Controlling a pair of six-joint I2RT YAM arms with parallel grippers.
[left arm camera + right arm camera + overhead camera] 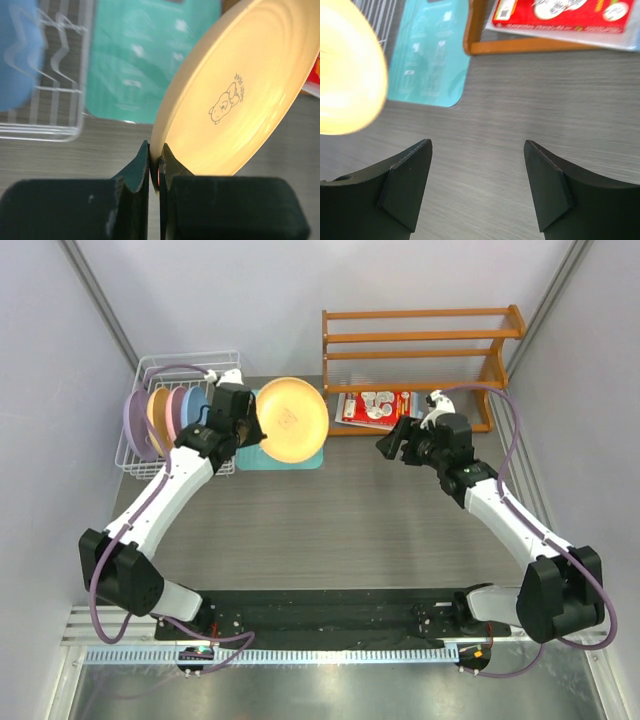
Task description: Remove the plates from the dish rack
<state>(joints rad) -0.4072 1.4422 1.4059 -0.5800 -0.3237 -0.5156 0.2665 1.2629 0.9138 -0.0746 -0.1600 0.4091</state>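
Note:
My left gripper (pixel 250 428) is shut on the rim of a yellow plate (pixel 291 419) and holds it above the teal cutting board (pixel 252 457). In the left wrist view the yellow plate (pixel 240 100) shows a small bear print, and the fingers (pixel 140 165) pinch its lower rim. The white wire dish rack (pixel 150 368) stands at the back left. It holds lavender (pixel 134 425), orange (pixel 157 410), pink (pixel 174 410) and light blue (pixel 192 408) plates upright. My right gripper (pixel 388 447) is open and empty over the table, right of the yellow plate (pixel 345 75).
An orange wooden slatted shelf rack (pixel 420 338) stands at the back right with a red packet (pixel 375 407) under it. The teal cutting board (pixel 432 60) lies between the dish rack and the shelf rack. Grey walls close in both sides.

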